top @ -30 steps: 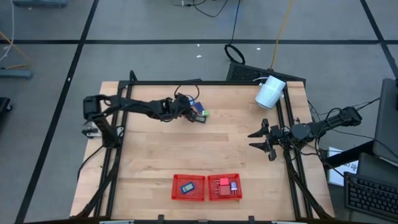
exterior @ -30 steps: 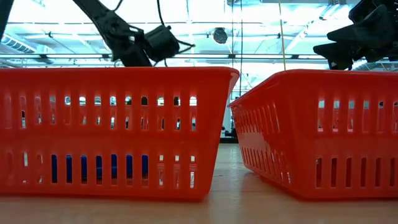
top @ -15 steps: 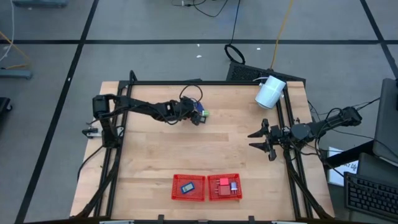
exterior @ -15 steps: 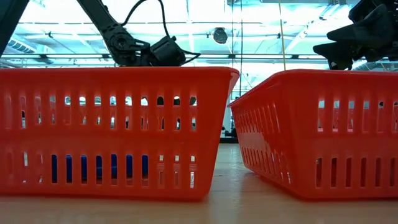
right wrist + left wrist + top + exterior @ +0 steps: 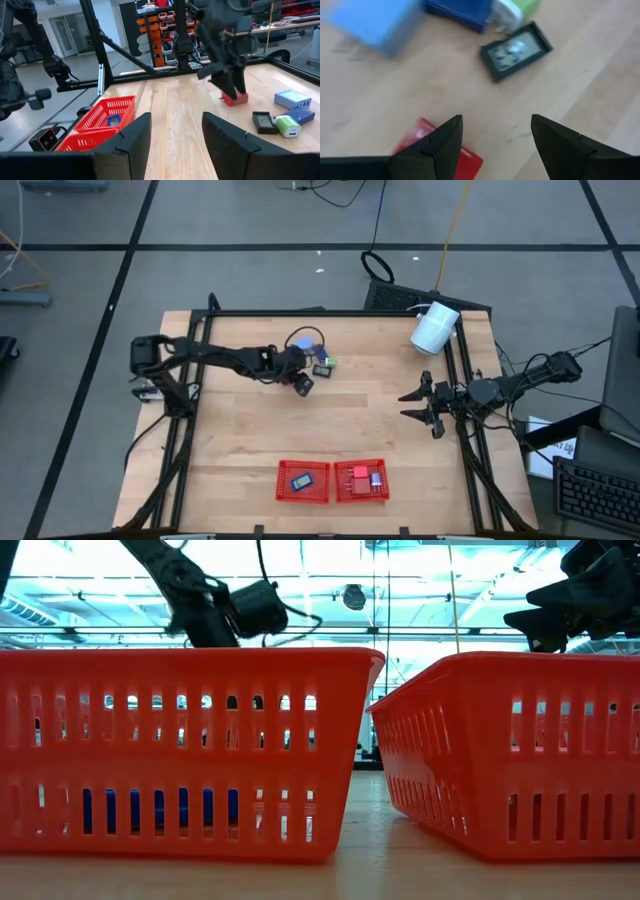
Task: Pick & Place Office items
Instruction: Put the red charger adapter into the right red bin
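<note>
Several small office pieces lie on the far-left part of the table: a light blue one [image 5: 304,340], a dark blue one with a green-white piece beside it [image 5: 326,363], a black one [image 5: 516,50] and a red one [image 5: 440,157]. My left gripper [image 5: 303,385] is open and points down just above the red piece [image 5: 235,98], which shows partly under one finger [image 5: 437,145] in the left wrist view. My right gripper [image 5: 410,405] waits open, raised at the table's right edge. My left gripper comes from above with its fingers spread over the red piece [image 5: 235,98], which lies flat on the table. Whether a fingertip touches it, I cannot tell.
Two red mesh trays stand side by side at the near edge: the left one [image 5: 283,482] holds a blue piece, the right one [image 5: 361,465] holds red pieces. A white cylinder [image 5: 435,327] lies at the far right corner. Bare wood stretches across the table's middle.
My left gripper has drawn back from the dark blue and green pieces, moving a little toward the near edge, and now stands over the red piece. The light blue piece now shows uncovered behind it.
</note>
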Controlling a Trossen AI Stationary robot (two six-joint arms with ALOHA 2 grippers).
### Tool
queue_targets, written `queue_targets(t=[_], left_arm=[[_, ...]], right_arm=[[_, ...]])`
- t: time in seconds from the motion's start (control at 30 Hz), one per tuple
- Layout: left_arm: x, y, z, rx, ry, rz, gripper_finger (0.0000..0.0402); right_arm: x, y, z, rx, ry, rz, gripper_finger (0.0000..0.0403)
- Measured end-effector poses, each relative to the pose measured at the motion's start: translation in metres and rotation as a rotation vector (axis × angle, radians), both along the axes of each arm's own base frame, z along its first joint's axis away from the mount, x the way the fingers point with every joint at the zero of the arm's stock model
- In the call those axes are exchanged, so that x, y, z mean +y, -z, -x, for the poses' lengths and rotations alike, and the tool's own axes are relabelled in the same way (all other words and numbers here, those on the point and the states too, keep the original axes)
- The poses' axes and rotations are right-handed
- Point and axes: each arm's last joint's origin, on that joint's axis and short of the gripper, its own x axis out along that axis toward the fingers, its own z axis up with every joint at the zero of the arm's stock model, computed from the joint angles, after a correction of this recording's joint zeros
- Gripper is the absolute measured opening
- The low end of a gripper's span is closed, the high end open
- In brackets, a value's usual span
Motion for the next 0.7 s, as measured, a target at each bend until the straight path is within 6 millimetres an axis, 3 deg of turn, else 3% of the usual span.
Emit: queue_targets(t=[0.17,0.37,0.7], left_arm=[[-0.015,-0.02,0.016,0.05,-0.104,-0.08,0.0239],[-0.03,-0.02,0.026,0.077,-0.289,0.03,0.0239],[-0.022,-0.016,0.032,0.107,-0.434,0.074,0.0239]], right_arm=[[0.0,0.0,0.0,0.0,0.0,0.001,0.0166],[0.0,0.0,0.0,0.0,0.0,0.002,0.0166],[0.0,0.0,0.0,0.001,0.0,-0.002,0.0166]])
